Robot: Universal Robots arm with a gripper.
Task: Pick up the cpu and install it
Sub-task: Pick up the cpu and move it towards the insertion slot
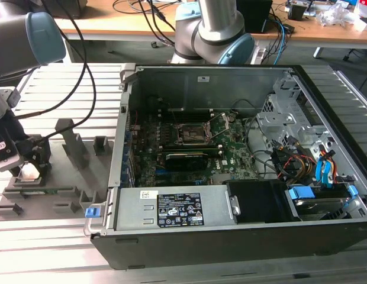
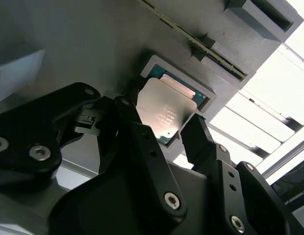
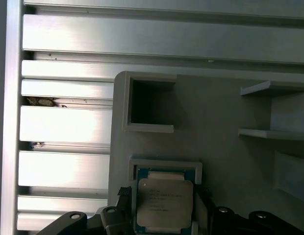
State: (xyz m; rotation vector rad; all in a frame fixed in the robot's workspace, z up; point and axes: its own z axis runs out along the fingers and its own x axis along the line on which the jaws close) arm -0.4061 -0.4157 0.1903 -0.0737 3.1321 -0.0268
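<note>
The cpu [image 2: 165, 106] [image 3: 164, 200], a small square chip with a silver-grey metal top and a green edge, lies in a shallow square recess of the grey plastic tray [image 1: 71, 177] [image 3: 220, 107]. My gripper [image 1: 31, 168] [image 2: 164, 126] [image 3: 164, 218] is low over that recess, at the exterior view's left. Its black fingers [image 2: 142, 127] stand part open beside two opposite edges of the chip. The dark square socket frame [image 1: 192, 134] sits on the motherboard inside the open computer case [image 1: 231, 236], well to the exterior view's right of the gripper.
Upright grey posts [image 1: 74, 142] and slots of the tray stand close to the gripper. The tray rests on a ribbed aluminium table [image 1: 47, 254] [image 3: 63, 127]. The case wall [image 1: 121, 136] rises between tray and motherboard. Cables [image 1: 83, 71] hang above the tray.
</note>
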